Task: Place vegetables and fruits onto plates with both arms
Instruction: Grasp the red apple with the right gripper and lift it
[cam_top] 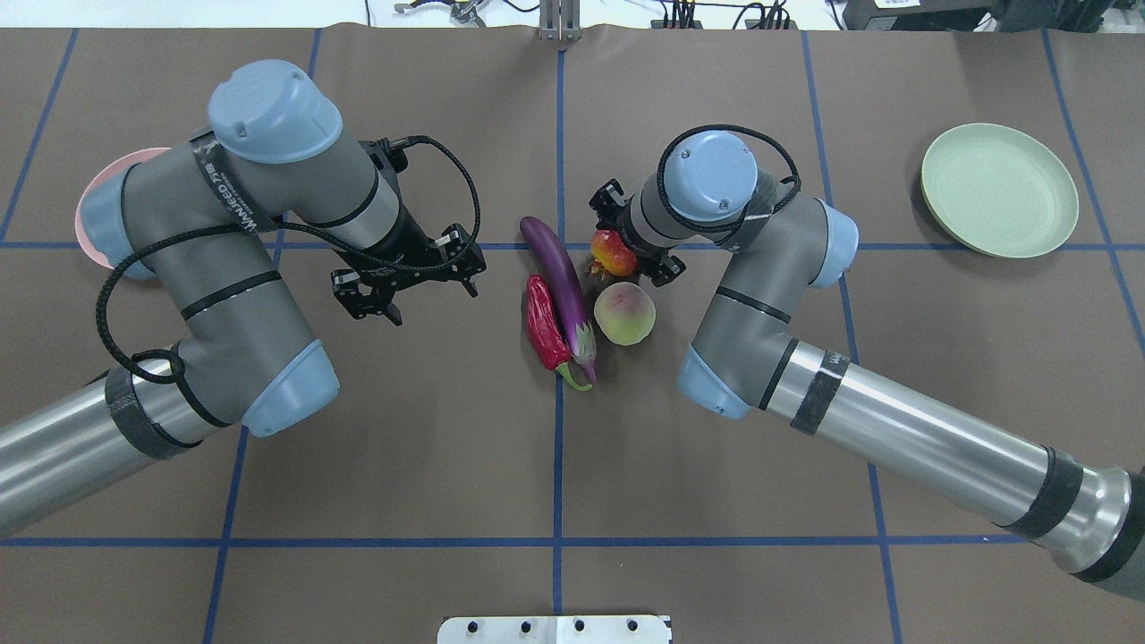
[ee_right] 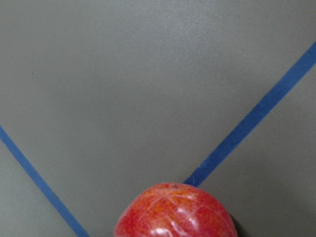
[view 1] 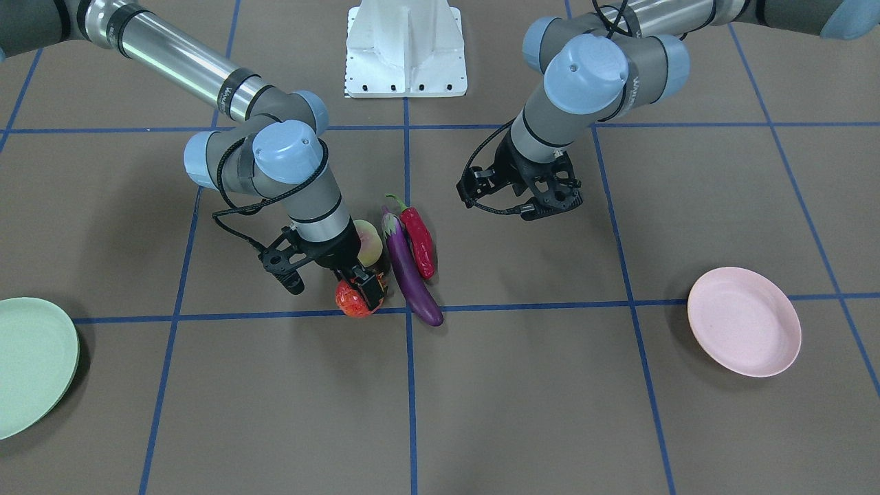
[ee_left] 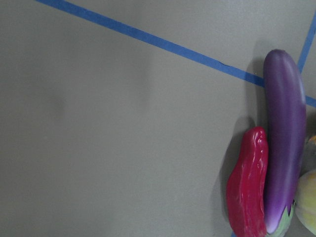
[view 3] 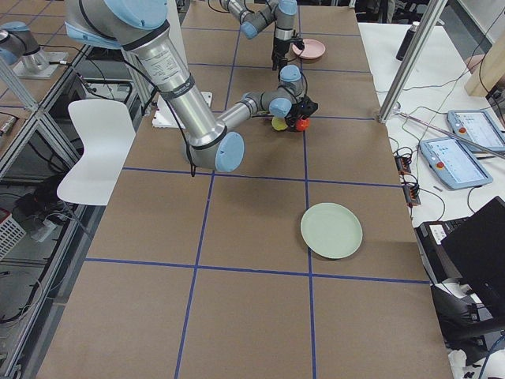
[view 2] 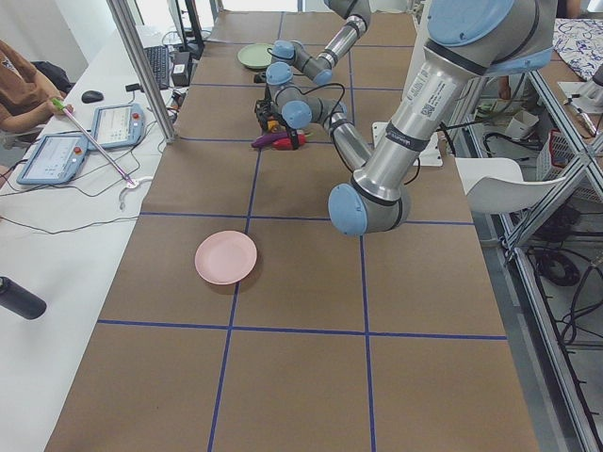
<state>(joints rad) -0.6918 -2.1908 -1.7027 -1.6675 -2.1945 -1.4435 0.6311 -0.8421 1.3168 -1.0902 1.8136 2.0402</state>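
The purple eggplant (view 1: 409, 271) (cam_top: 559, 277) lies mid-table with the red chili pepper (view 1: 419, 240) (cam_top: 543, 326) against it; both show at the right edge of the left wrist view, eggplant (ee_left: 284, 148) and chili (ee_left: 247, 187). The peach (view 1: 369, 242) (cam_top: 624, 313) sits on the eggplant's other side. My right gripper (view 1: 361, 292) is down over the red-orange fruit (view 1: 349, 302) (cam_top: 614, 253) (ee_right: 175, 212) and is starting to close on it. My left gripper (view 1: 522, 203) (cam_top: 407, 291) is open and empty. The pink plate (view 1: 744, 322) and the green plate (view 1: 27, 364) hold nothing.
The pink plate (cam_top: 89, 210) is partly hidden behind my left arm's elbow. The green plate (cam_top: 999, 190) lies far out on my right. The white base block (view 1: 405, 48) stands at the robot's side. Blue tape lines cross the brown table.
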